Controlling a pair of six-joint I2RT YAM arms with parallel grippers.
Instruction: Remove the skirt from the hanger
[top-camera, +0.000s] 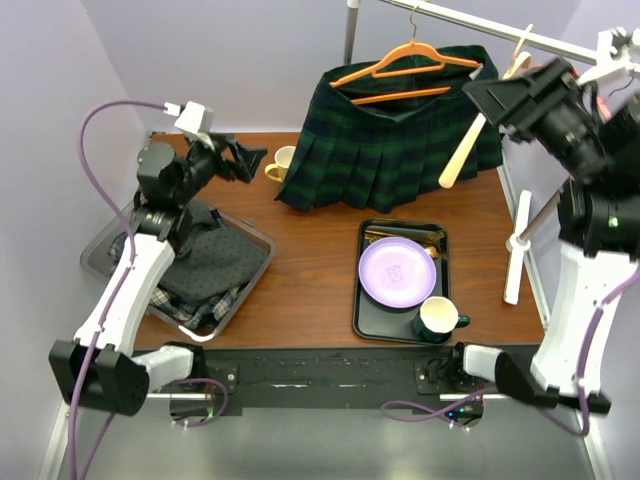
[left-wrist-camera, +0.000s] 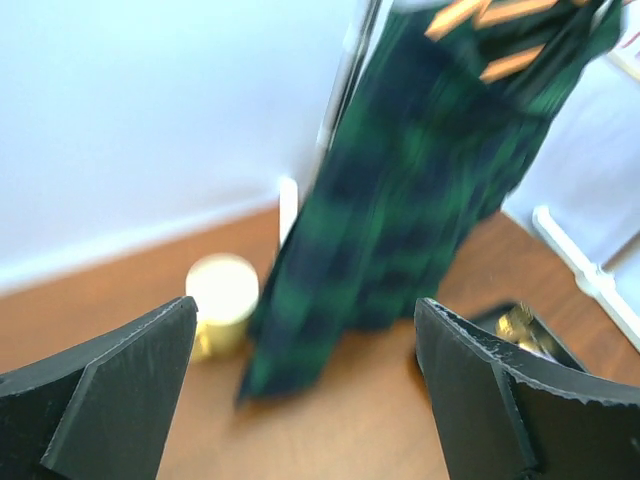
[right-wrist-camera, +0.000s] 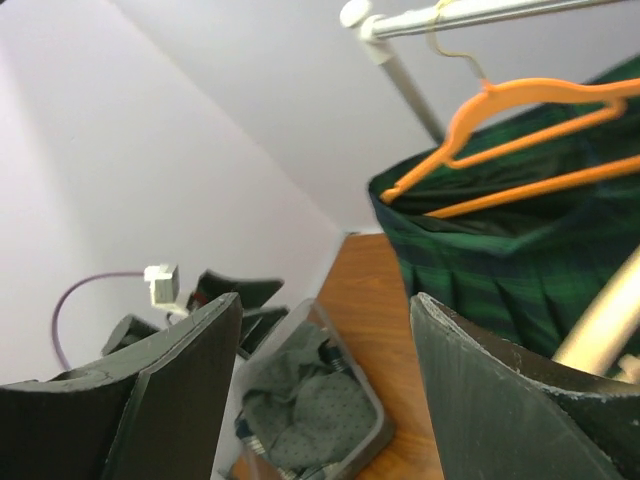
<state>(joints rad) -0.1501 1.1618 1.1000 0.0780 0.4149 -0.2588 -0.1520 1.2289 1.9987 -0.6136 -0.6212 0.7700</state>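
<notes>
A dark green plaid skirt (top-camera: 395, 140) hangs on an orange hanger (top-camera: 405, 62) from a metal rail (top-camera: 480, 22) at the back of the table; its hem hangs above the wood. The skirt also shows in the left wrist view (left-wrist-camera: 410, 190), blurred, and in the right wrist view (right-wrist-camera: 520, 260) with the hanger (right-wrist-camera: 520, 125). My left gripper (top-camera: 250, 160) is open and empty, raised left of the skirt and pointing at it. My right gripper (top-camera: 490, 95) is open and empty, high at the right, beside the skirt's upper right edge.
A yellow mug (top-camera: 283, 163) stands just left of the skirt's hem. A clear bin of grey and plaid clothes (top-camera: 195, 265) sits at the left. A black tray (top-camera: 368, 315) holds a purple plate (top-camera: 397, 272) and a dark mug (top-camera: 437, 318). A white rack post (top-camera: 518, 245) stands at the right edge.
</notes>
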